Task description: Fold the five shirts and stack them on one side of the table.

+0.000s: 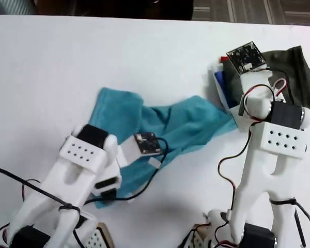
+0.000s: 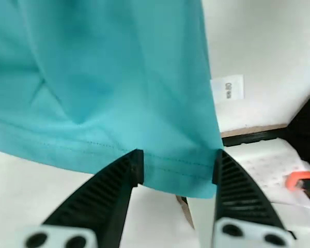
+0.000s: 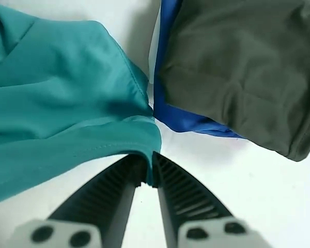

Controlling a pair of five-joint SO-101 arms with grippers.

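Teal cloth is pinched in the right gripper (image 3: 149,169). Its two black ribbed fingers (image 3: 181,194) stand almost together, with a folded edge of the teal shirt (image 3: 57,103) caught between the tips. Just beside that held end, touching it at one spot, lies a blue shirt (image 3: 182,118). A dark olive shirt (image 3: 237,67) rests on top of the blue one and covers most of it.

The left gripper (image 2: 178,166) stands wide, its tips well apart, and the teal shirt's stitched hem runs across the gap between them. Whether either finger touches the cloth cannot be told. A small white tag (image 2: 227,89) shows just beside the hem's corner.

In the high view the teal shirt stretches rumpled and partly twisted between the two arms on the white table (image 1: 67,62). One end lies under the left arm's wrist and the other reaches the right arm's wrist, with the blue and olive shirts just beyond that end.
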